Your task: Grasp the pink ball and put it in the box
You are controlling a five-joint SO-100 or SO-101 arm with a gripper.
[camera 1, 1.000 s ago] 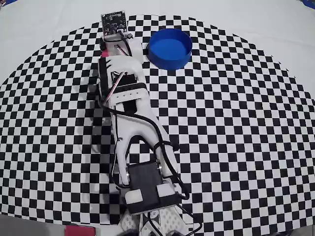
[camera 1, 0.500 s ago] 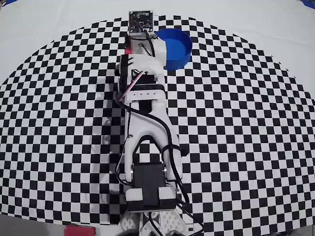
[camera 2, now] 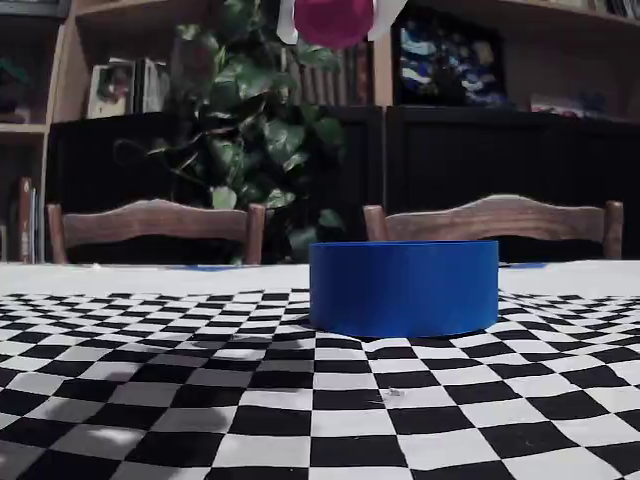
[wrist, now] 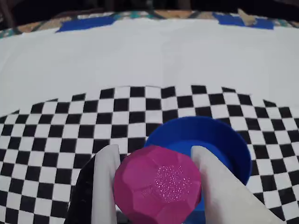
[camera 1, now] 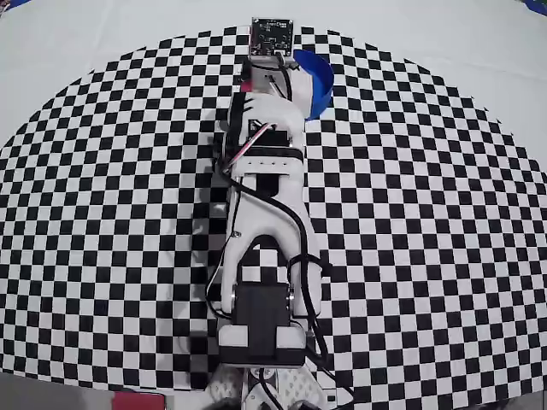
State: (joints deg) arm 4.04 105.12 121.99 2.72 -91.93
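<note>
- The jaws are closed on the pink ball [wrist: 157, 191], one white finger [wrist: 105, 186] on each side of it.
- In the fixed view the ball [camera 2: 334, 20] hangs high above the table [camera 2: 200, 400], up and toward the left of the box [camera 2: 404, 287].
- In the wrist view the box [wrist: 219, 140] lies just past the jaws and to their right; only its near-left rim sits under the ball.
- In the overhead view the arm [camera 1: 261, 205] covers the left part of the box [camera 1: 318, 81].
- To do this well, I judge the jaws should carry further right and forward until the ball is over the middle of the box, then come lower before opening, so the ball does not bounce out over the low wall.
</note>
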